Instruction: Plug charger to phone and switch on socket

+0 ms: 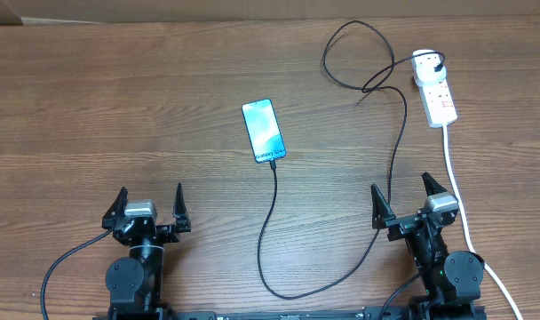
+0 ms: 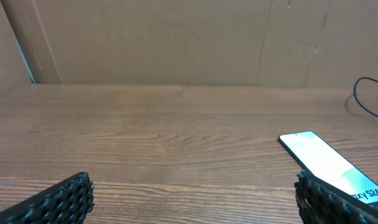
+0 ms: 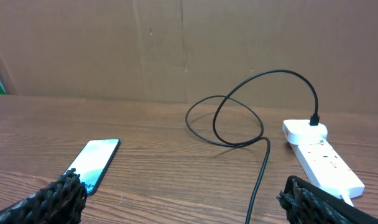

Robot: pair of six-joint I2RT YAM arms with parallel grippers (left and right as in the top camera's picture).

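The phone [image 1: 264, 131] lies flat mid-table with its light-blue screen lit. The charger [image 1: 272, 213], a thin black cable, meets the phone's near edge, runs toward me, curves right and back up, loops, and ends at a white plug [image 1: 427, 64] in the socket [image 1: 439, 96], a white power strip at the far right. My left gripper [image 1: 150, 200] stands open near the front edge, left of the phone [image 2: 326, 158]. Open too, my right gripper [image 1: 400, 191] straddles the cable [image 3: 263, 168], with the phone [image 3: 92, 163] to its left and the socket [image 3: 322, 163] to its right.
A thick white cord [image 1: 456, 196] runs from the socket along the right side, past my right arm, to the front edge. A cardboard wall [image 3: 189, 43] closes off the far side of the wooden table [image 1: 119, 107].
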